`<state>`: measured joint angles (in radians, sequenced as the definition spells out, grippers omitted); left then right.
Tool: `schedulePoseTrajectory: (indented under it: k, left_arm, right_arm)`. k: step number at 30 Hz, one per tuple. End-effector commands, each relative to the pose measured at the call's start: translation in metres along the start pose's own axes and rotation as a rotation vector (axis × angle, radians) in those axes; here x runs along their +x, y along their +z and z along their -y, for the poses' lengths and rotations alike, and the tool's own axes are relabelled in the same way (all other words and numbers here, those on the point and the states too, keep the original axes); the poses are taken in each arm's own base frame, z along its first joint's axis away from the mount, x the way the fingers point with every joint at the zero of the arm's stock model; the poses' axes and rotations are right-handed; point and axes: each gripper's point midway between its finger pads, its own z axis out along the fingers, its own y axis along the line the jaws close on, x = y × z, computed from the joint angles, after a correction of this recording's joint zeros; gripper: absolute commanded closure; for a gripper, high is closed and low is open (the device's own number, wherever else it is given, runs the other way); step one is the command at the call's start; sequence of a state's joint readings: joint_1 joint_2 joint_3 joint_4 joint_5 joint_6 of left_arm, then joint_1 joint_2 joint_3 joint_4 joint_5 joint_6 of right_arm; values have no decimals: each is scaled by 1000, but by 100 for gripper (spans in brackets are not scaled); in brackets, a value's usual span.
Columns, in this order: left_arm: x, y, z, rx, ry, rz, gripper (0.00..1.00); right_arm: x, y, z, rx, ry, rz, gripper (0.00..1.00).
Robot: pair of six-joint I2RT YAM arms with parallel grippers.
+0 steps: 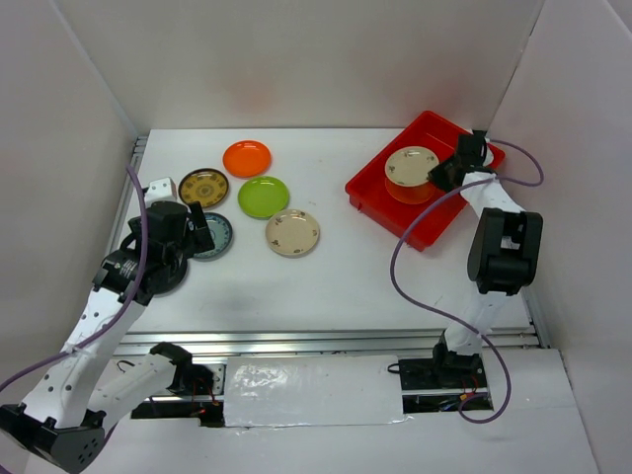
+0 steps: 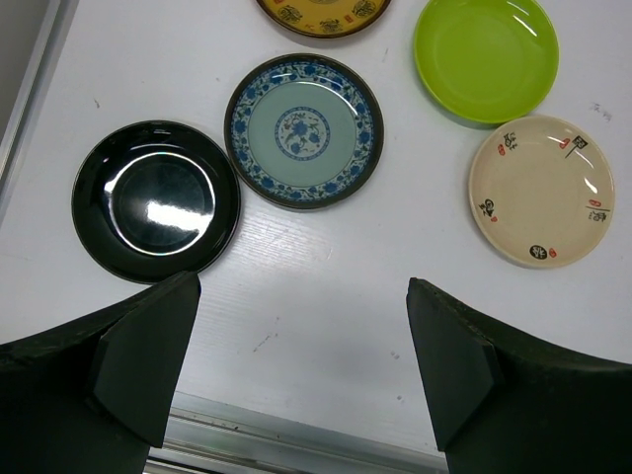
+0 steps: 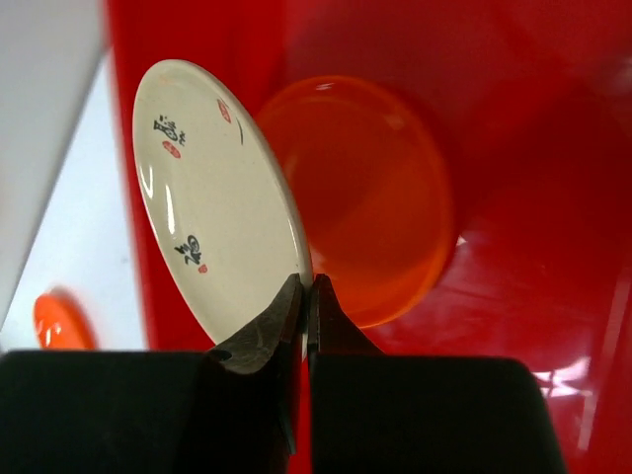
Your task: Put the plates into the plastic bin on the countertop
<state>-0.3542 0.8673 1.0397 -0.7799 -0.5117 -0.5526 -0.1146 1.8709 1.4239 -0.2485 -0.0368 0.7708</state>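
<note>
- Five small round plates are lying in plain sight on the white counter (image 1: 336,281) in the top view, well apart from the bright red rectangular plastic bin (image 1: 370,188). There a beige patterned plate (image 1: 411,165) is hanging over an orange plate (image 1: 405,194).
- Seen from the left wrist, the left jaws are gaping wide, holding nothing, above a teal blue-flowered plate (image 2: 303,130).
- Seen from the right wrist, the right jaws are pinching the beige patterned plate's rim, tilting it. Lowering it flat onto the orange plate before releasing is looking wisest.

The red bin (image 3: 533,118) is glossy plastic, the beige plate (image 3: 212,197) smooth and shiny, the countertop (image 2: 326,286) matt
</note>
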Motion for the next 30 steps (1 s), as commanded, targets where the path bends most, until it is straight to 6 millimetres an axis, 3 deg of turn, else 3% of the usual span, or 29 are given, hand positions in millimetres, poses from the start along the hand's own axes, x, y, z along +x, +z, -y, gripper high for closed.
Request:
schedulePoseTrajectory:
  k: [1, 7, 12, 13, 15, 16, 18, 19, 20, 21, 24, 25, 27, 28, 29, 30]
  left_arm:
    - [-7, 2, 7, 32, -5, 19, 1]
    - [-5, 4, 11, 47, 7, 7, 1]
    - [-5, 3, 11, 50, 6, 10, 1]
    - [-5, 2, 11, 52, 5, 11, 1]
    - [-5, 3, 11, 50, 7, 9, 1]
    - [-4, 4, 12, 51, 10, 5, 1]
    - [-4, 4, 12, 53, 10, 5, 1]
    - [-4, 4, 12, 52, 10, 3, 1]
    - [-3, 5, 12, 52, 14, 1, 1]
    - [-4, 4, 12, 49, 11, 4, 1]
    - [-4, 5, 11, 42, 8, 4, 1]
    - [-5, 4, 8, 25, 4, 7, 1]
    - [-6, 4, 4, 2, -6, 13, 1]
    - [-7, 4, 1, -15, -12, 17, 1]
    - [-7, 4, -4, -41, -21, 22, 1]
    - [-8, 3, -5, -49, -25, 24, 1]
  right_arm:
    - [-14, -3, 22, 38, 51, 23, 100]
    - [-12, 1, 36, 44, 36, -1, 100]
    - [-5, 3, 25, -2, 5, -52, 66]
    - [-6, 1, 22, -7, -1, -50, 45]
    - [-3, -2, 19, 5, -15, -47, 28]
    - [-6, -9, 16, 9, -19, -33, 16]
    - [-6, -19, 19, 43, -23, -7, 13]
    - [-17, -42, 6, 17, -28, 50, 11]
    - [-21, -52, 1, 12, -37, 97, 9]
    - [-26, -78, -12, 5, -75, 181, 0]
    - [-21, -120, -40, -46, -156, 234, 0]
    - [7, -129, -63, -103, -211, 191, 0]
    - [45, -142, -74, -173, -268, 121, 0]
    - [82, -151, -90, -246, -318, 52, 0]
    - [100, -155, -97, -295, -333, 31, 0]
    - [129, -155, -86, -305, -335, -18, 0]
